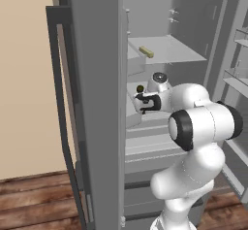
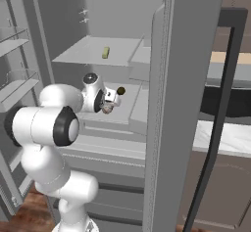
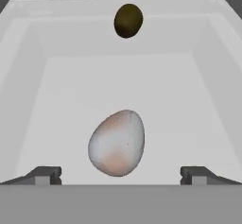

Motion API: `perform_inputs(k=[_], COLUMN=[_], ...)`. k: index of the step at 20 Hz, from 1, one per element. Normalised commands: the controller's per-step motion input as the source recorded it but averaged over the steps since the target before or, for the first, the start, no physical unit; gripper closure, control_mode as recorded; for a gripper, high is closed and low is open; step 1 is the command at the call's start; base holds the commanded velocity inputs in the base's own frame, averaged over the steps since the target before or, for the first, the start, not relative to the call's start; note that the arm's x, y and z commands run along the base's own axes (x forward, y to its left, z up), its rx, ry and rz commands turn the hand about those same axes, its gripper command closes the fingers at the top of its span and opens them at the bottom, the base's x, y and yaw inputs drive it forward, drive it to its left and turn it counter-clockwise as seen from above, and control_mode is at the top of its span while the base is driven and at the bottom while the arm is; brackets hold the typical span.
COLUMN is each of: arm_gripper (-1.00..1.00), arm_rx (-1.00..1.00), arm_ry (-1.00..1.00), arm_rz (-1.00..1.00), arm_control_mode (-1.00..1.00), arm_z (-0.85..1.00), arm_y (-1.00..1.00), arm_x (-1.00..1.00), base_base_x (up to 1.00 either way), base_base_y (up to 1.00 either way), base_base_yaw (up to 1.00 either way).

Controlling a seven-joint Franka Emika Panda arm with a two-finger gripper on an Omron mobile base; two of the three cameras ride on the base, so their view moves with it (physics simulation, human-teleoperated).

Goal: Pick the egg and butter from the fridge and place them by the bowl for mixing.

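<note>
Two walls are hemming the fridge (image 1: 97, 103) shelf (image 3: 156, 105) left and right, w/ open floor running far toward a dark ball (image 3: 128, 21) at the back edge. Gripper (image 3: 120, 173) is hanging over the near end, jaws spread wide, gripping nothing. Egg (image 3: 116, 142) is lying between the fingertips (image 3: 45, 175), apart from both. Butter (image 1: 146, 52) is sitting one shelf up.

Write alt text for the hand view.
A pale egg lies on the grey floor of a fridge compartment, centred between the open claw's two dark fingertips. A small dark olive ball sits farther back near the rear wall.
</note>
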Motion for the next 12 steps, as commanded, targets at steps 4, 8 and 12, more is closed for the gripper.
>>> perform_inputs(k=[4,8,12], arm_gripper=[-1.0,-1.0,-1.0], arm_rx=[0.02,0.04,0.07], arm_ry=[0.0,0.0,0.0], arm_rz=[0.0,0.0,0.0], arm_control_mode=[-1.0,-1.0,-1.0], arm_z=[-0.21,-0.14,-0.19], arm_y=[0.02,0.0,0.0], arm_x=[0.32,0.22,0.08], base_base_x=[0.0,0.0,0.0], base_base_y=[0.0,0.0,0.0], base_base_yaw=[0.0,0.0,0.0])
